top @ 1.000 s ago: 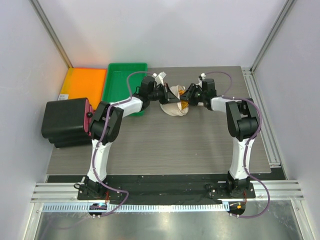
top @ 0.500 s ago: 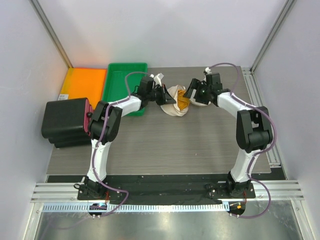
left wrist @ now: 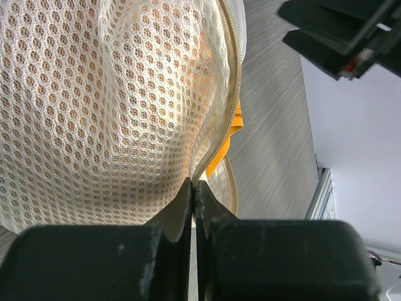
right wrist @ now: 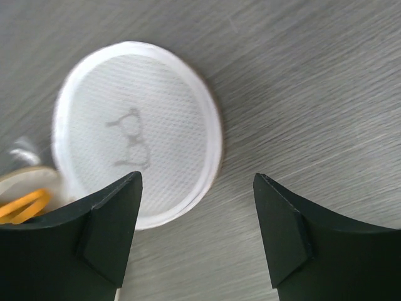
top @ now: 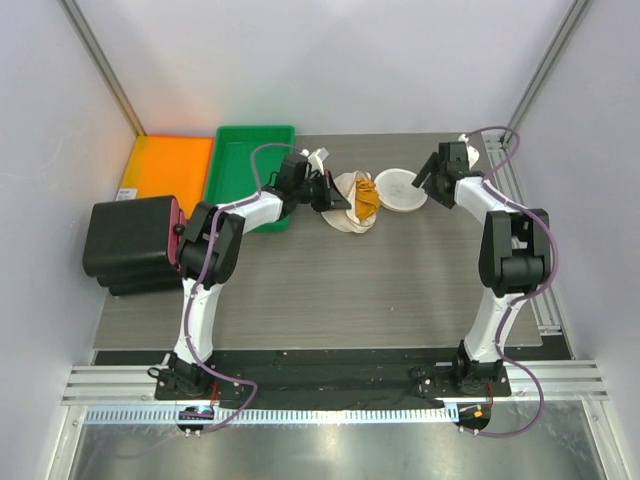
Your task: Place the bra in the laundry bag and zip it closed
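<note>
Top external view: the laundry bag (top: 345, 214) is seen lying at the far middle of the worktop (top: 330, 290). The bra (top: 366, 198) is lodged in its open mouth and partly exposed. The round lid panel (top: 400, 188) is laid flat just to the right, unzipped. In the left wrist view, the left hand (left wrist: 194, 188) is clenched on the zipper rim (left wrist: 233, 94). The right hand (right wrist: 197, 185) is held spread above the lid panel, grasping nothing.
</note>
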Motion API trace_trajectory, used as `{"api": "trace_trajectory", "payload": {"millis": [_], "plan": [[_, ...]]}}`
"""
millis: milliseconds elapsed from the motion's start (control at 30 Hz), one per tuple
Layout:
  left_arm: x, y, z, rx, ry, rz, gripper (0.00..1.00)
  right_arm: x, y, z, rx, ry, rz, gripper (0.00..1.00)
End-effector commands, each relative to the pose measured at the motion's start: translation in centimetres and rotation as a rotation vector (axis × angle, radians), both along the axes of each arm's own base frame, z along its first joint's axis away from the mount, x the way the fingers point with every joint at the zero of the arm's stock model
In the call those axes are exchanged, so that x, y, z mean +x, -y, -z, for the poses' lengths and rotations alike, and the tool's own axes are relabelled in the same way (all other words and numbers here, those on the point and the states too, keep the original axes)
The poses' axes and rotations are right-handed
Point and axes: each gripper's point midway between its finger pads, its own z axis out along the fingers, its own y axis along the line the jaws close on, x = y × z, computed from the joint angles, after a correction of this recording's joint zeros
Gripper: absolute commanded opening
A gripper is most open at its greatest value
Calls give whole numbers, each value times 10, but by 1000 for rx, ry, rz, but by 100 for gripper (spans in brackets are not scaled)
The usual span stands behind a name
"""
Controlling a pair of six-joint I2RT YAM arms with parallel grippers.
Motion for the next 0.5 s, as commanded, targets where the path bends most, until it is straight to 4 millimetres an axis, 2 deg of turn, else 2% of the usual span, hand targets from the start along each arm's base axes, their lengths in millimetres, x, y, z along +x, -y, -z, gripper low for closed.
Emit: {"api": "trace_trajectory", "payload": {"millis": [0, 33, 133, 433, 467], "plan": [[7, 2, -37, -22, 83, 13, 0, 16, 18, 0, -143, -12, 66, 76], [7, 2, -39, -25, 85, 15, 0, 16, 20, 10, -154, -34, 64, 76], [5, 5, -37, -27, 80, 23, 0, 17, 21, 18, -171, -51, 73, 74], [4, 6, -37, -19, 83, 24, 0, 26, 6, 23, -208, -49, 47, 75], [4, 6, -37, -18, 84, 24, 0, 24, 5, 31, -220, -72, 46, 75]]}}
